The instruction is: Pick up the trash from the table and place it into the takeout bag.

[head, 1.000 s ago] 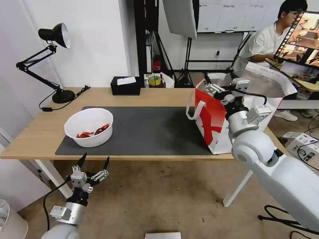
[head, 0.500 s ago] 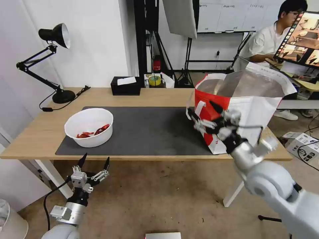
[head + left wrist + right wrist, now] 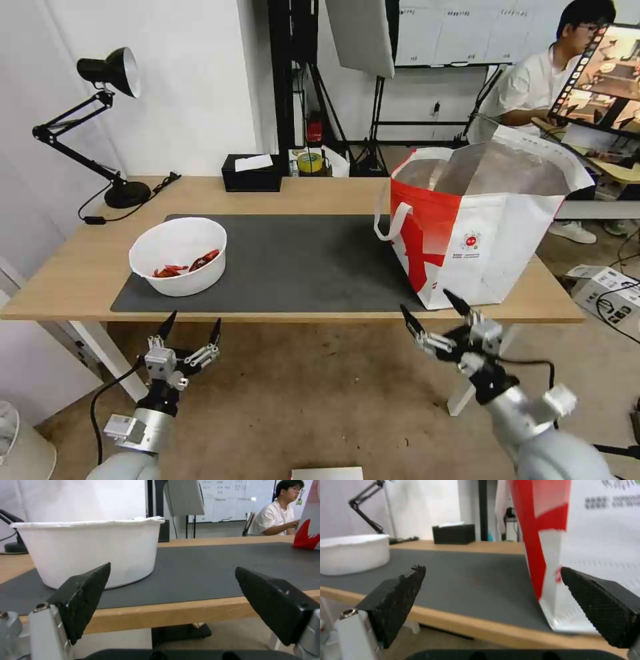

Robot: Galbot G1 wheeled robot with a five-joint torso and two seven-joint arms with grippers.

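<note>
A white bowl (image 3: 179,255) with red scraps stands on the left of the dark grey mat (image 3: 300,260) on the table (image 3: 67,280); it also rises as a white bowl (image 3: 90,552) in the left wrist view and a white bowl (image 3: 353,553) in the right wrist view. The takeout bag (image 3: 480,227) stands open at the table's right end, and its red-and-white side (image 3: 586,542) is close before the right wrist. My left gripper (image 3: 190,330) hangs open below the front edge under the bowl. My right gripper (image 3: 433,313) is open below the front edge near the bag, holding nothing.
A black tissue box (image 3: 252,172) sits at the table's back edge. A black desk lamp (image 3: 110,120) stands at the back left. A cardboard box (image 3: 610,293) lies on the floor at the right. White table legs (image 3: 477,380) stand close behind the right gripper.
My right arm has come down from above the takeout bag, past its front, to below the table's front edge. The left arm has stayed still.
</note>
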